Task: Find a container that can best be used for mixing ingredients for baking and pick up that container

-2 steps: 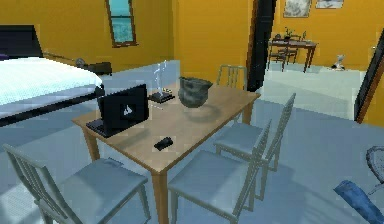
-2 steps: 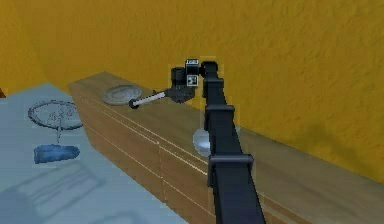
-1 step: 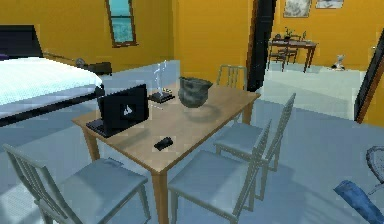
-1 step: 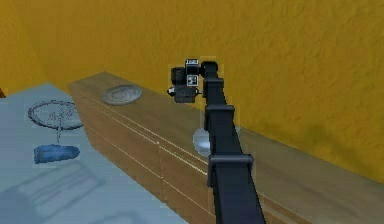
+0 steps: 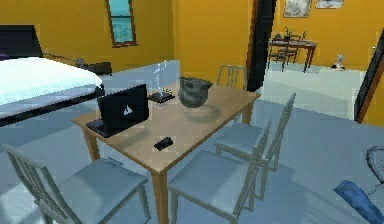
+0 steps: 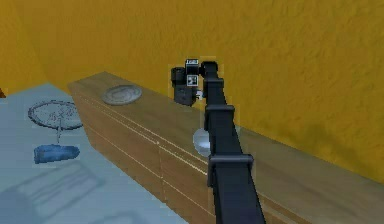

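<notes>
A dark grey bowl (image 5: pixel 195 92) stands on the wooden table (image 5: pixel 200 125) in the forward view, toward its far end, beside an open black laptop (image 5: pixel 124 110). In the arm side view my arm (image 6: pixel 228 160) rises over a long wooden sideboard (image 6: pixel 150 135) set against the orange wall. My gripper (image 6: pixel 183 88) hangs above the sideboard's top; I cannot tell whether it holds anything. A pale grey dish (image 6: pixel 123 94) lies on the sideboard to the gripper's left. A grey rounded thing (image 6: pixel 200 142) shows partly behind the arm.
Grey chairs (image 5: pixel 230 180) ring the table, and a small dark object (image 5: pixel 163 143) lies on it. A bed (image 5: pixel 40 80) stands at the forward view's left, a doorway (image 5: pixel 300 50) at the back right. A round wire thing (image 6: pixel 55 113) and a blue thing (image 6: pixel 55 153) lie on the floor.
</notes>
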